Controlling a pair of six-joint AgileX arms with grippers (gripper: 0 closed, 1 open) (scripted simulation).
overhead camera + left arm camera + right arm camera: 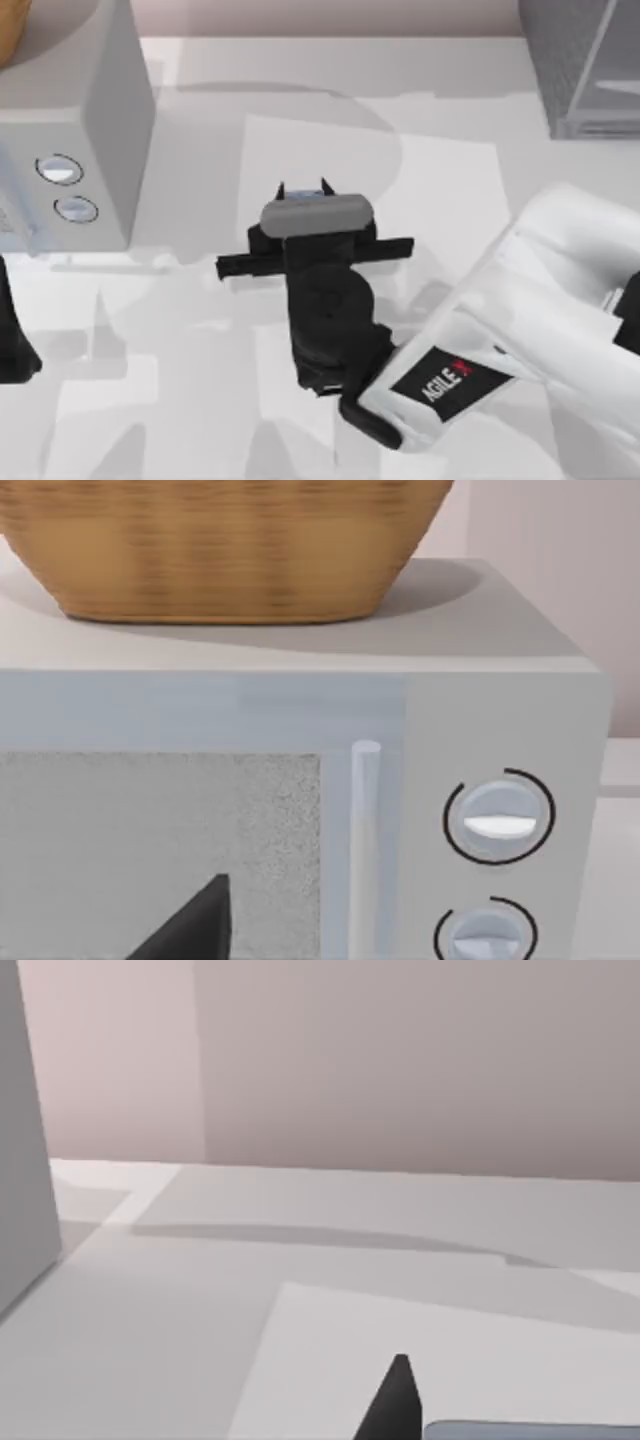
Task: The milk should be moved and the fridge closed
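One white bench (420, 100) is seen from above. One fridge (575, 70), dark speckled grey with a paler panel, stands at its far right corner. One light grey box (70, 120) with two dials (60, 170) stands far left, and one woven basket (230, 550) is set on top of it. Two arms are counted. The right pincer (302, 190) is held over mid-bench, and the left pincer (15, 340) is parked at the left edge; whether either is released or clenched cannot be told. A pale blue sliver (300, 199) at the right pincer's tip may be the milk, though this cannot be confirmed. A carton is judged light, fairly stiff and crushable, and best gripped across its flat sides.
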